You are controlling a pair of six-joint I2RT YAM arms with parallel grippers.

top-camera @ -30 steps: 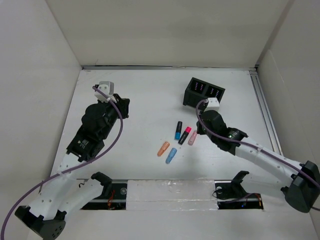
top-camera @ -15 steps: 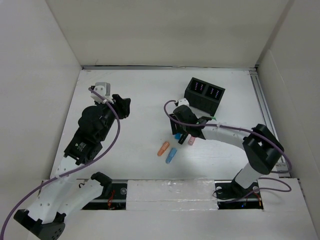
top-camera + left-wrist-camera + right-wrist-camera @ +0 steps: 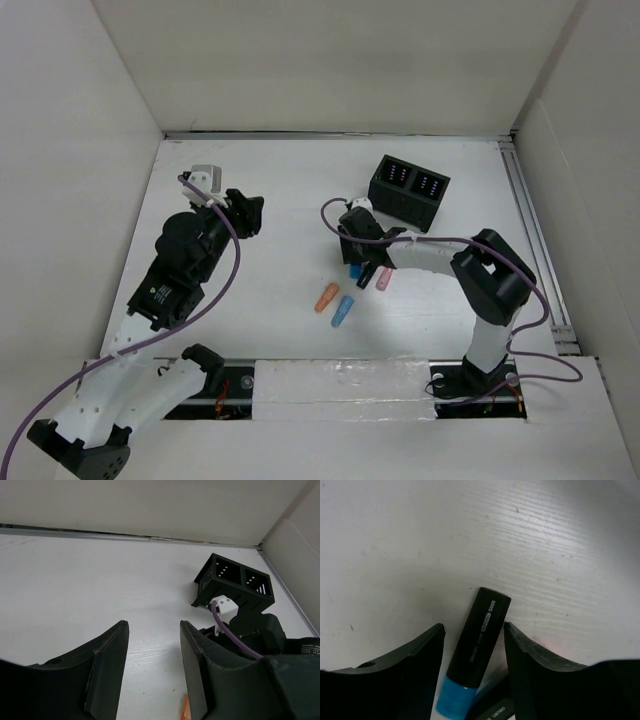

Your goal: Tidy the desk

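One open right hand [image 3: 473,630] astride marker [image 3: 474,652]

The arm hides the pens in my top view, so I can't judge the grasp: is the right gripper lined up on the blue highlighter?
Observer: Yes. Right wrist view shows the blue highlighter flat on the desk, between the fingers of the open right gripper, a gap either side.
Operator: Anything crowding it?
Observer: A second black pen lies right beside its blue end.
Operator: And the other arm?
Observer: Left wrist view: left gripper open, nothing between its fingers.
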